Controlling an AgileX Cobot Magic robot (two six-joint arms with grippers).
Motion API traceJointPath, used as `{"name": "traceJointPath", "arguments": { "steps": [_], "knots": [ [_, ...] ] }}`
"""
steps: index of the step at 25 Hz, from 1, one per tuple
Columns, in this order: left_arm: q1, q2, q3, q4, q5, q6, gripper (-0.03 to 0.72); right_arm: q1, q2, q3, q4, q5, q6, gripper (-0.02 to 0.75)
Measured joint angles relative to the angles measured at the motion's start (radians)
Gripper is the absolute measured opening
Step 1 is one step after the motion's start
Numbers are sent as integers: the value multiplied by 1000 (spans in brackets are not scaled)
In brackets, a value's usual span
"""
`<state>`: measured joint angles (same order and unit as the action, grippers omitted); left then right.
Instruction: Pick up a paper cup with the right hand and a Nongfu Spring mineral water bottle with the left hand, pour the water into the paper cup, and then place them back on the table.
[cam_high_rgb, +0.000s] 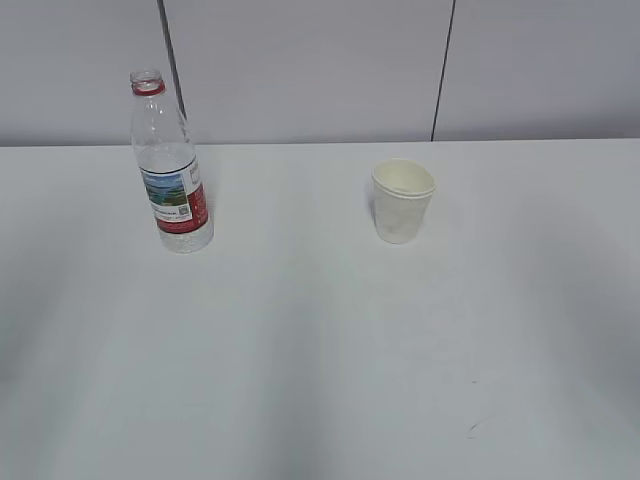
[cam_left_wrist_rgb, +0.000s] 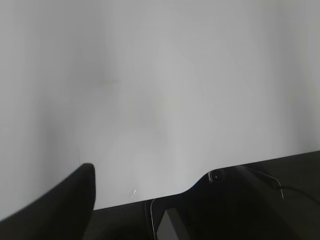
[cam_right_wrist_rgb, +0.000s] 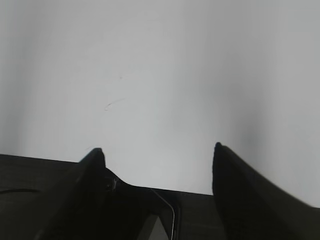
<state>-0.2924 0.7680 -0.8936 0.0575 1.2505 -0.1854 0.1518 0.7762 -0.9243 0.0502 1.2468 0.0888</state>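
Observation:
The Nongfu Spring mineral water bottle (cam_high_rgb: 170, 170) stands upright at the back left of the table (cam_high_rgb: 320, 350). It is clear, with a red neck ring and a red-and-white label. The paper cup (cam_high_rgb: 402, 203), off-white, stands upright to its right, mouth up. Neither arm shows in the exterior view. In the left wrist view my left gripper (cam_left_wrist_rgb: 150, 177) is open over bare white tabletop, with nothing between its fingers. My right gripper (cam_right_wrist_rgb: 157, 148) is also open and empty above bare table. Bottle and cup are out of both wrist views.
A grey panelled wall (cam_high_rgb: 320, 60) runs behind the table's far edge. A small dark scuff mark (cam_high_rgb: 472, 430) lies on the table at the front right. A faint curved scratch (cam_right_wrist_rgb: 114, 103) shows on the tabletop in the right wrist view.

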Motion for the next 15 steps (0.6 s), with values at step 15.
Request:
{"name": "traceJointPath", "arguments": {
  "steps": [15],
  "knots": [
    [0, -479, 214, 14, -83, 4, 502, 0, -529, 292, -41, -113, -129, 498]
  ]
}}
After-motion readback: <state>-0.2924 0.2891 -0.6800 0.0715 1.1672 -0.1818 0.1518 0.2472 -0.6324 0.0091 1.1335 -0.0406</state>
